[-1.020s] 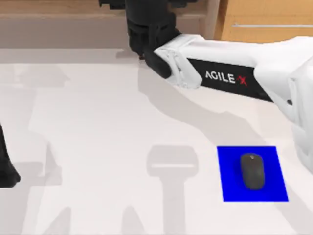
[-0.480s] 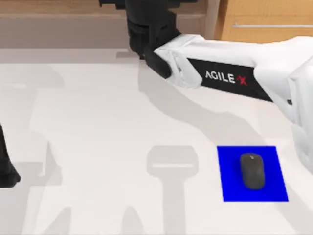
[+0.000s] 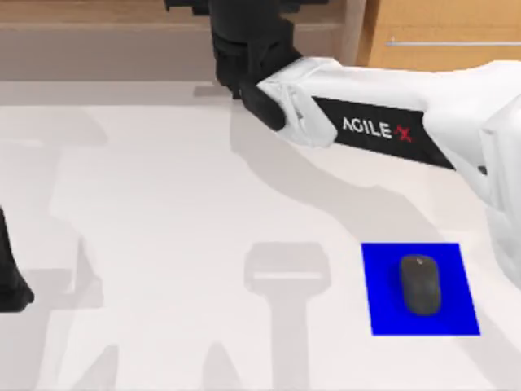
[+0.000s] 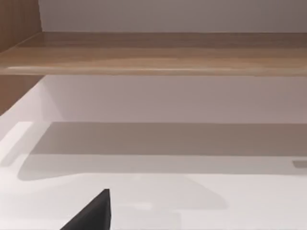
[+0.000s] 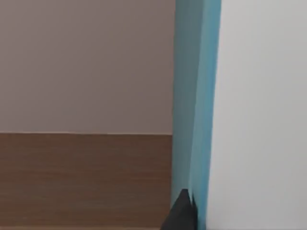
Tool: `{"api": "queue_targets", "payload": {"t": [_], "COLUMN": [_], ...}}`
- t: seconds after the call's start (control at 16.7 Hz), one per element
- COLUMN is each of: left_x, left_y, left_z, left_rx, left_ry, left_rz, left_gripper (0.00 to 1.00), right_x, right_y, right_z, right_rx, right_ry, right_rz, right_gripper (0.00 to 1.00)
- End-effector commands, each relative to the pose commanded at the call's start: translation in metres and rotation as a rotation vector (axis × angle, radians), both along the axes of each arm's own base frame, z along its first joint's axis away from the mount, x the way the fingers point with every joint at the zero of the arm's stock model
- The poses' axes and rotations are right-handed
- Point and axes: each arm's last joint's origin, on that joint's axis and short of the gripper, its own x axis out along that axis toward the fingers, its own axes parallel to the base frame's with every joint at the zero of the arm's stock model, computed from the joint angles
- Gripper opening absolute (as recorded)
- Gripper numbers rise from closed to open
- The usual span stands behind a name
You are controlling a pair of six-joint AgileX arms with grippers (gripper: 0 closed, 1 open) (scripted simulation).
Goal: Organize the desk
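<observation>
Top view: wide, flat, plain white counter (image 3: pixel 163 228) spread across nearly the whole picture, its light-wood shelf and drawer unit (image 3: pixel 440 32) along the 12 o'clock edge. White AgileX right arm (image 3: pixel 383 122) reaching from 3 o'clock toward 11 o'clock, black wrist at the shelf opening; right pincer (image 3: pixel 244 16) lost in the dark mass there, jaw state impossible to tell. Small blue rectangular mat (image 3: pixel 423 289) flat on the counter at about 5 o'clock, dark grey computer mouse (image 3: pixel 420 285) resting on it near the middle. Black part of the left arm (image 3: pixel 10 277) parked at the 9 o'clock edge.

Left wrist view: white counter surface below, light-wood shelf board (image 4: pixel 153 52) running across above it, pale wall behind. One black fingertip (image 4: pixel 93 213) of the left pincer at the lower edge; spread impossible to tell.

Right wrist view: upright light-blue flat panel (image 5: pixel 194 105), book-like, with a broad white face (image 5: pixel 261 115) beside it, brown wood shelf floor (image 5: pixel 81 177) below a pale back wall. Black fingertip (image 5: pixel 181 213) touching the blue panel's base.
</observation>
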Motion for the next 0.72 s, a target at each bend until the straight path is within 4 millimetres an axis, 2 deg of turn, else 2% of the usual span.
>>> {"api": "queue_targets", "payload": {"t": [0.48, 0.72], "left_x": [0.0, 0.0], "left_y": [0.0, 0.0], "left_z": [0.0, 0.0], "left_rx": [0.0, 0.0], "left_ry": [0.0, 0.0], "left_rz": [0.0, 0.0], "left_gripper": [1.0, 1.0], "right_x": [-0.039, -0.036], "right_y": [0.0, -0.001], "right_z": [0.014, 0.013], "right_rx": [-0.001, -0.002], "right_ry": [0.001, 0.003], "right_rz": [0.0, -0.003], "right_gripper": [0.0, 0.0]}}
